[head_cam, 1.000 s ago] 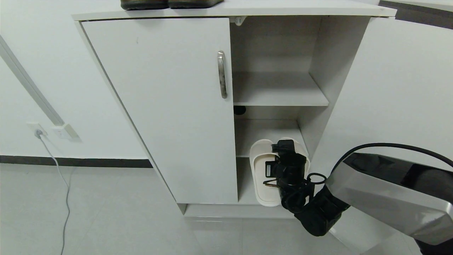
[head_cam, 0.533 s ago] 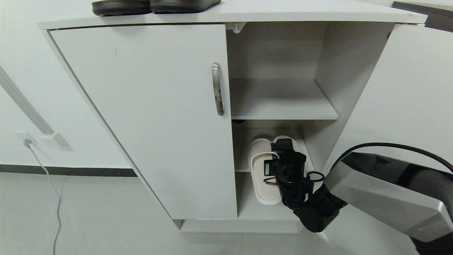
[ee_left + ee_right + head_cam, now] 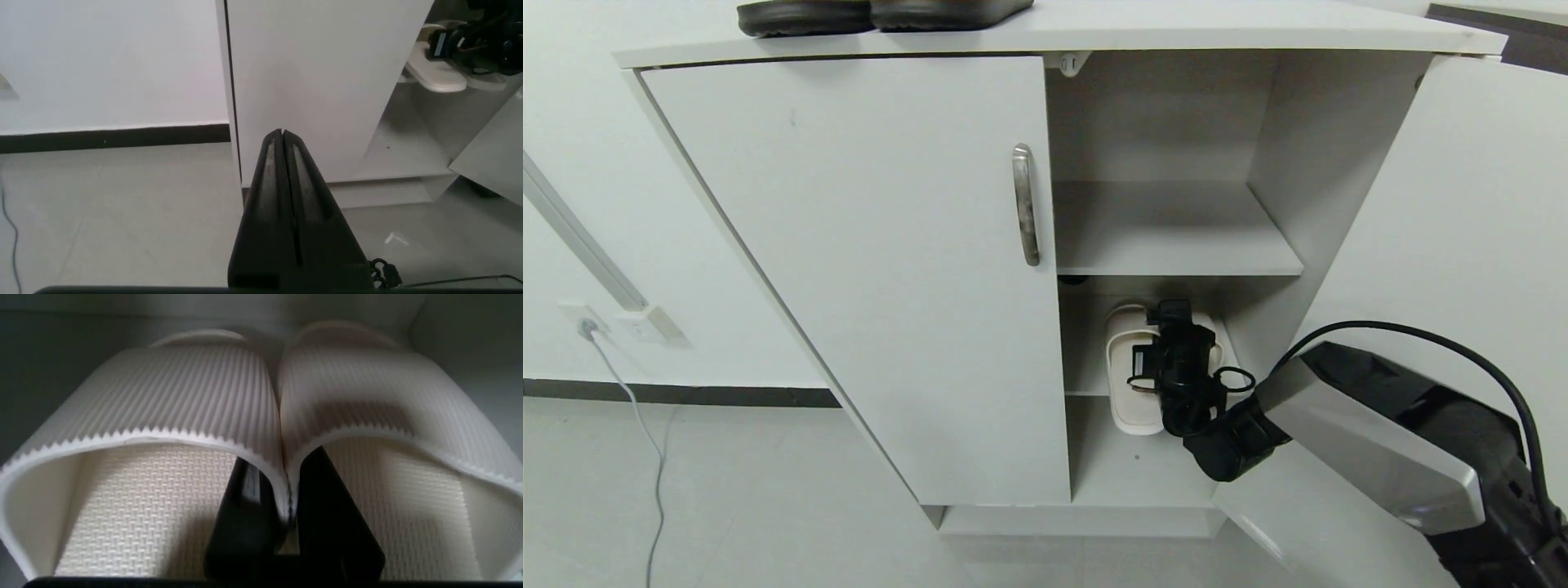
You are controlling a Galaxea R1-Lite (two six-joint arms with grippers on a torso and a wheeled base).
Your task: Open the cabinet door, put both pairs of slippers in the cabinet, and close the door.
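Head view, centre right: the cabinet point(image 3: 1094, 31) has its right door point(image 3: 1462, 204) swung open and its left door point(image 3: 849, 269) closed, with a metal handle point(image 3: 1025, 204) at that door's edge. The right hand point(image 3: 1168, 320) is in the middle compartment, under the upper shelf point(image 3: 1176, 237). It holds the white slippers point(image 3: 1129, 400) side by side, toes pointing inward and heels jutting past the front edge of the shelf below them. In the right wrist view its two fingers point(image 3: 245, 518) are closed on the slippers' adjoining inner walls, one finger inside each slipper. A pair of dark slippers point(image 3: 882, 10) lies on the cabinet top, at the upper left of the frame. In the left wrist view the left hand point(image 3: 282, 188) has its fingers pressed together on nothing, above the floor point(image 3: 122, 220) in front of the closed door.
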